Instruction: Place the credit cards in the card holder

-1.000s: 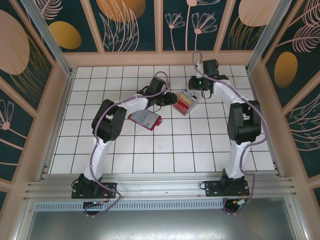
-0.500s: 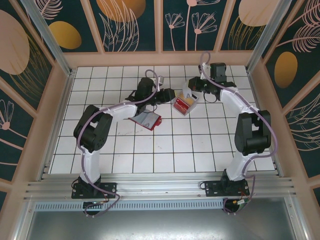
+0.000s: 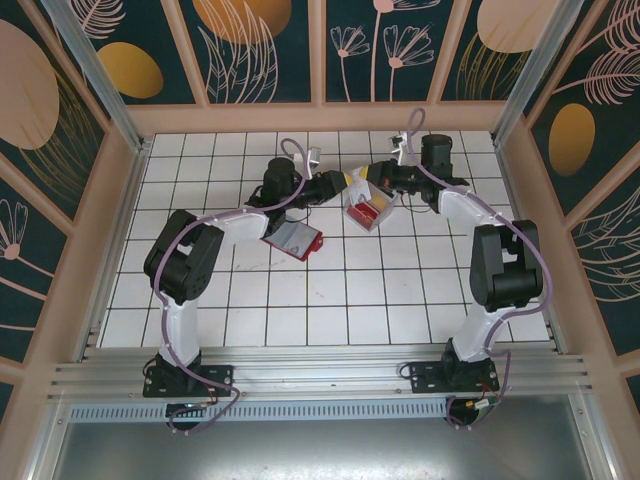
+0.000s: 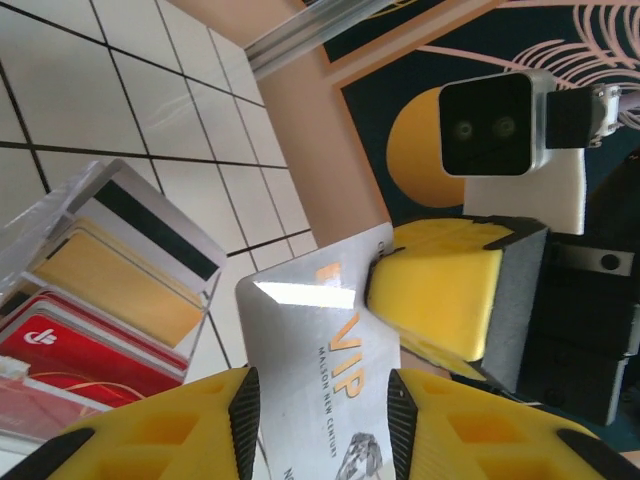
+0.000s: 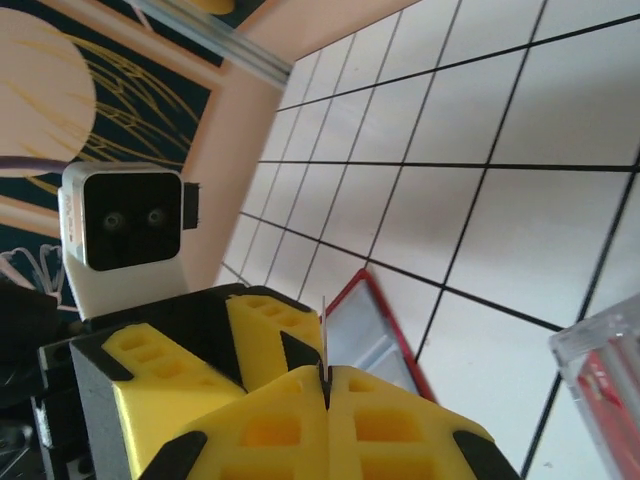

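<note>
Above the clear box [image 3: 387, 203], the right gripper [image 5: 323, 385] pinched a silver card [image 4: 300, 340]. The left gripper [image 4: 322, 410] straddled the card's edges, and its jaws were not gripping it. Early release risked a drop short of the open wallet [image 3: 290, 238], lying near-left.

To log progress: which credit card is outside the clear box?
The silver VIP card, pinched by the right gripper; the red card and tan card sit in the clear box.

left gripper [image 4: 322, 390]: jaws apart | right gripper [image 5: 325, 378]: clamped | tips meeting
</note>
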